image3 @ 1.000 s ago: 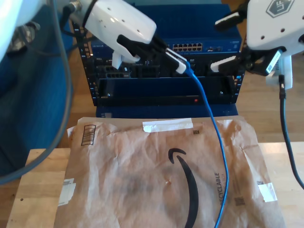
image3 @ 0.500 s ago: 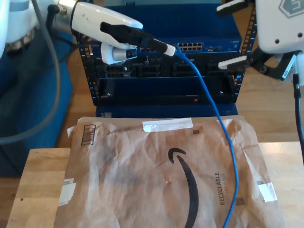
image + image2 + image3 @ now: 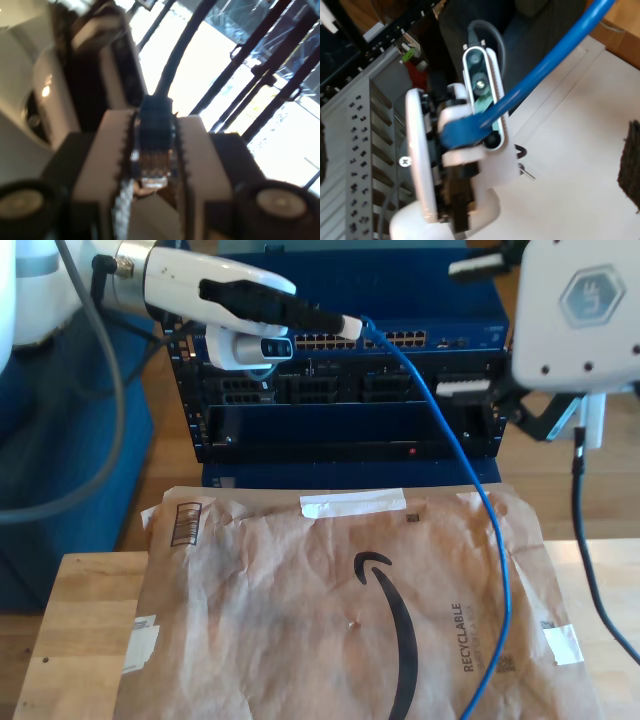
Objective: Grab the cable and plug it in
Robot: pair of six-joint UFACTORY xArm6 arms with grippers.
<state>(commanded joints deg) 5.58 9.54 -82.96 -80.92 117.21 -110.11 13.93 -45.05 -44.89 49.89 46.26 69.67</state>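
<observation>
My first gripper [image 3: 345,325] was clamped on the cable [image 3: 470,490] plug, cord trailing down over the brown paper envelope [image 3: 300,610]

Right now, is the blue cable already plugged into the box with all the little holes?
No, my first gripper holds the cable plug in front of the switch.

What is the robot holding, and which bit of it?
My first gripper holds the blue cable by its plug end, pinched between the fingers.
</observation>
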